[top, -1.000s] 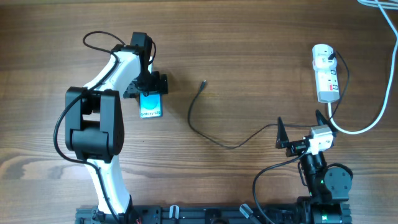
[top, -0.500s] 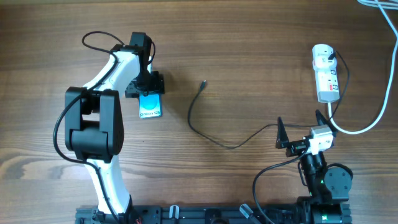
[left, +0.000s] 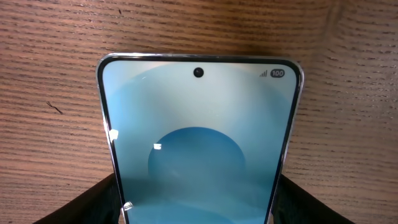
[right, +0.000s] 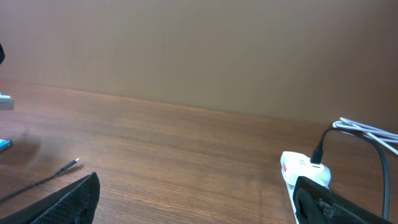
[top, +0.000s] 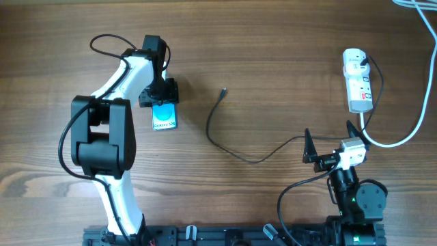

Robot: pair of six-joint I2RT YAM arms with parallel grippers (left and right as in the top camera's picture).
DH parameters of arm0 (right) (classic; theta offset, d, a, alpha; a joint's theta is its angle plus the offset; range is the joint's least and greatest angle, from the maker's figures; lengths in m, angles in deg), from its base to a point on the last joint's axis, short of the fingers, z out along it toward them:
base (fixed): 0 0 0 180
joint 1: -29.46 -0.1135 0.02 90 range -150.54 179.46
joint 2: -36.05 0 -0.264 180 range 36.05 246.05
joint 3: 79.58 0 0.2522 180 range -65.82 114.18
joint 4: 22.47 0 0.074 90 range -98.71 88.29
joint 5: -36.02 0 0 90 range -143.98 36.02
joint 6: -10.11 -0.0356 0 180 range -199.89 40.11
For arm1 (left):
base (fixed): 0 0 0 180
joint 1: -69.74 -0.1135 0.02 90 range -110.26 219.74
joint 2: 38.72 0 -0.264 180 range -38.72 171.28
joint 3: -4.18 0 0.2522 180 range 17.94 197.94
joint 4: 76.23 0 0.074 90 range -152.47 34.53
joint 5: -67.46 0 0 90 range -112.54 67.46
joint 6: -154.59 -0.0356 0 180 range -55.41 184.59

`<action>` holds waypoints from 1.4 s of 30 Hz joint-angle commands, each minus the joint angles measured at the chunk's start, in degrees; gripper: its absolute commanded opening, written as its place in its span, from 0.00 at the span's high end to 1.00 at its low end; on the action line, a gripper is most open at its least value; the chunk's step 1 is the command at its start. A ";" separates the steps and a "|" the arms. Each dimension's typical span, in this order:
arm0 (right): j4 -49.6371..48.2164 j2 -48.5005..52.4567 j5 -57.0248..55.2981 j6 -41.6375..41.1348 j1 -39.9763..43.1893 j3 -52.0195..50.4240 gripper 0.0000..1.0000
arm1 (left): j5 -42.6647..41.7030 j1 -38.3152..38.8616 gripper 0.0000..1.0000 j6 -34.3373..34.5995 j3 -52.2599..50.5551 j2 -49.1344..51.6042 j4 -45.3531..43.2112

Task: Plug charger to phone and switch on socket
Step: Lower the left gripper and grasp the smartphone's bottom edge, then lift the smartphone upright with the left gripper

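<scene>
At ten o'clock on the table [top: 273, 41], my left gripper [top: 164, 103] clamps the phone [top: 164, 117] by both long edges, its fingers [left: 87, 202] a little narrower than a second ago. The charger [top: 223, 91] tip lies unmoved at the phone's three o'clock. My right gripper [top: 329, 137] stays parted, with the socket [top: 358, 80] at its one o'clock.

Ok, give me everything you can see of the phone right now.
The phone is a slim flat slab with a pale metallic rim, rounded corners, a lit turquoise screen with a darker blue disc, a punch-hole camera and a 100 battery badge. It lies face up on the wooden table, the left gripper straddling its long edges; contact is unclear.
</scene>
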 commanded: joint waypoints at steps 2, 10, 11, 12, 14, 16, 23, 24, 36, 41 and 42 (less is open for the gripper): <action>-0.17 -0.39 -1.01 -0.46 -0.26 -0.07 0.00 | -3.72 0.11 0.31 0.33 2.36 1.42 2.56; -0.17 -0.39 -1.01 -0.48 -0.26 -0.07 0.00 | -3.72 0.11 0.30 2.93 7.32 1.40 6.40; -0.17 -0.39 -1.01 -0.48 -0.26 -0.07 0.00 | -3.72 0.11 0.30 2.93 7.32 1.40 6.36; -0.20 -0.39 -1.01 -0.48 -0.26 -0.07 0.00 | -3.72 0.11 0.30 2.93 7.32 1.40 6.29; -0.17 -0.39 -1.01 -0.48 -0.26 -0.07 0.00 | -3.69 0.11 0.28 2.93 7.10 1.42 5.40; -0.17 -0.39 -1.01 -0.46 -0.26 -0.07 0.00 | -3.72 0.13 0.25 3.17 5.68 1.42 3.93; -0.17 -0.39 -0.98 -0.48 -0.26 -0.07 0.00 | -3.69 0.11 0.23 4.42 -0.35 1.42 -0.02; -0.17 -0.39 -1.01 -0.46 -0.26 -0.07 0.01 | -3.72 0.11 0.21 4.42 -0.44 1.42 -0.02; -0.17 -0.39 -1.01 -0.46 -0.26 -0.07 0.00 | -0.50 0.13 0.10 4.17 -4.94 1.44 -4.39; -0.17 -0.39 -1.01 -0.46 -0.26 -0.07 0.00 | 0.66 0.46 0.15 4.11 -4.98 1.44 -4.31; -0.17 -0.39 -1.01 -0.48 -0.26 -0.07 0.00 | 0.66 0.81 0.15 3.67 -4.98 1.44 -4.37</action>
